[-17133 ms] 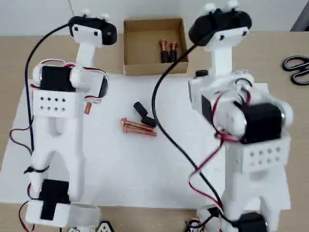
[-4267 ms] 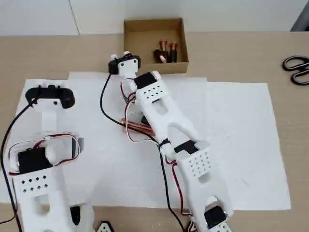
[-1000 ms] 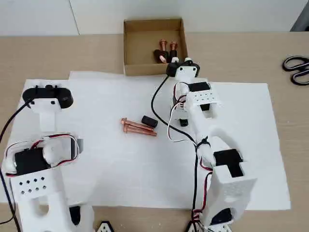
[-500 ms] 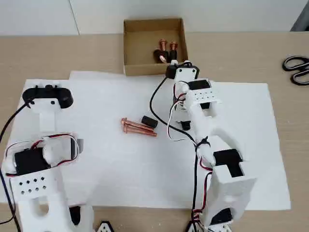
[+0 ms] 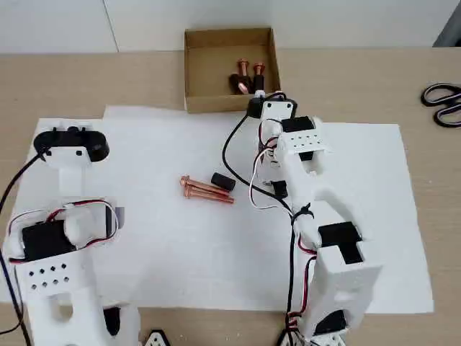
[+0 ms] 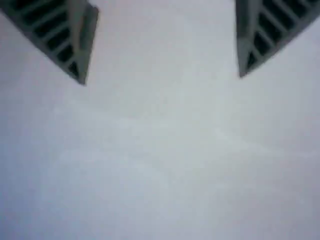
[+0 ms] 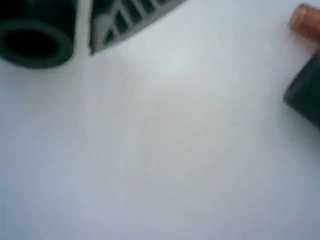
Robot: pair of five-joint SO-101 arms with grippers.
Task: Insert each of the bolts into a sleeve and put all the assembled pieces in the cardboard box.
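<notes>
Two copper bolts [image 5: 206, 189] lie side by side on the white paper, and a loose black sleeve [image 5: 222, 181] touches their right ends. My right gripper [image 5: 278, 184] hangs just right of them, shut on another black sleeve [image 5: 279, 189]. In the right wrist view that sleeve [image 7: 35, 35] sits against a finger [image 7: 125, 20], with the loose sleeve [image 7: 306, 96] and a bolt tip [image 7: 305, 20] farther off. The cardboard box [image 5: 202, 65] at the back holds assembled pieces [image 5: 248, 76]. My left gripper [image 6: 160, 75] stands open over bare paper at the front left.
The white paper sheet [image 5: 180, 274] covers most of the wooden table. Black scissors [image 5: 443, 101] lie at the far right edge. The left arm [image 5: 65, 238] stands over the paper's front left corner.
Over the last second my right gripper has drawn back a little from the box toward the front with the sleeve in it. The left arm, the bolts and the loose sleeve have not moved.
</notes>
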